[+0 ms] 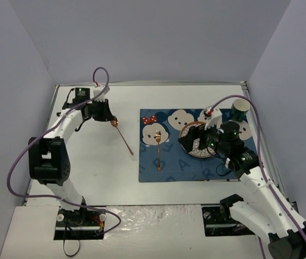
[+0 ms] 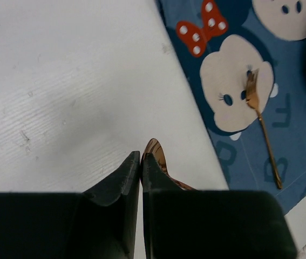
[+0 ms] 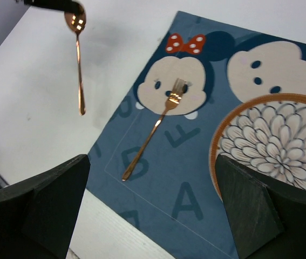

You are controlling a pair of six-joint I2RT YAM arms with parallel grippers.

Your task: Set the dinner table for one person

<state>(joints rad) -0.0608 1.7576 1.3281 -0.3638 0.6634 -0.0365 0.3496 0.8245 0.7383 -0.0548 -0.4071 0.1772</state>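
Copper-coloured metal spoon (image 1: pixel 123 137) is gripped at its bowl by the fully closed left end effector (image 1: pixel 108 117), over the left half of the large white flat table (image 1: pixel 88 172). A copper fork (image 1: pixel 158 151) lies on the dark blue cartoon cloth mat (image 1: pixel 153 174). The right end effector (image 3: pixel 153 210) gapes wide, empty, above the round floral plate (image 3: pixel 274 135).

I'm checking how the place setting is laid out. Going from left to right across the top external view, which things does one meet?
left gripper → spoon, pinched by its bowl → fork → plate → cup
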